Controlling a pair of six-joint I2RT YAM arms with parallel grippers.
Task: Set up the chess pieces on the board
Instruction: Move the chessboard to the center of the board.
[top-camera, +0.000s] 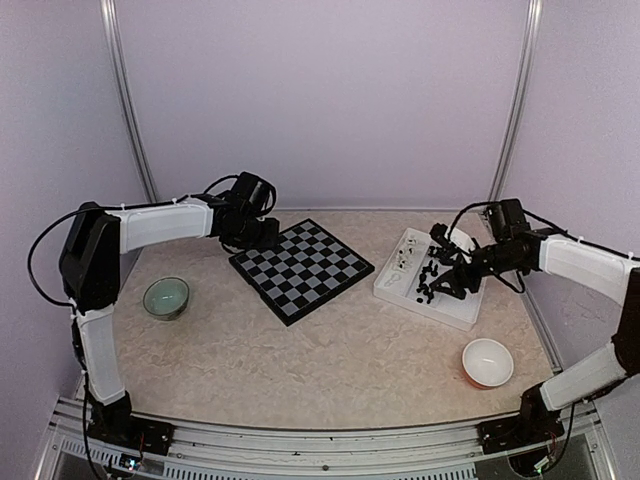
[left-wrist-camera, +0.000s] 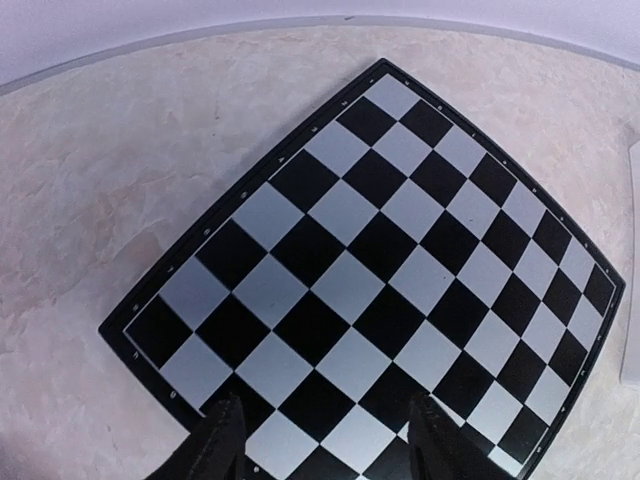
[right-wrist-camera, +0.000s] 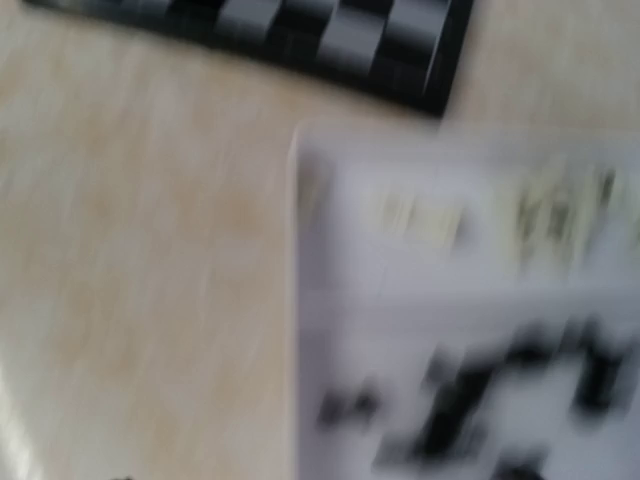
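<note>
The board (top-camera: 302, 268), black and light grey checks, lies turned diamond-wise at mid-table; its squares (left-wrist-camera: 380, 250) show bare. My left gripper (top-camera: 252, 236) hovers over the board's left corner. In the left wrist view it (left-wrist-camera: 328, 440) is open, with nothing between its fingertips (left-wrist-camera: 222, 435). The black chess pieces (top-camera: 430, 282) lie heaped in a white tray (top-camera: 455, 312) on the right. My right gripper (top-camera: 445, 277) hangs just above them, fingers spread. The right wrist view is smeared by motion: the tray (right-wrist-camera: 330, 250), dark pieces (right-wrist-camera: 470, 400) and a board corner (right-wrist-camera: 400, 60) show, but no fingers.
A few white pieces (top-camera: 402, 260) lie in the tray's far-left compartment. A green bowl (top-camera: 166, 297) sits left of the board. An orange bowl with a white inside (top-camera: 488, 362) stands at the near right. Purple walls enclose the table.
</note>
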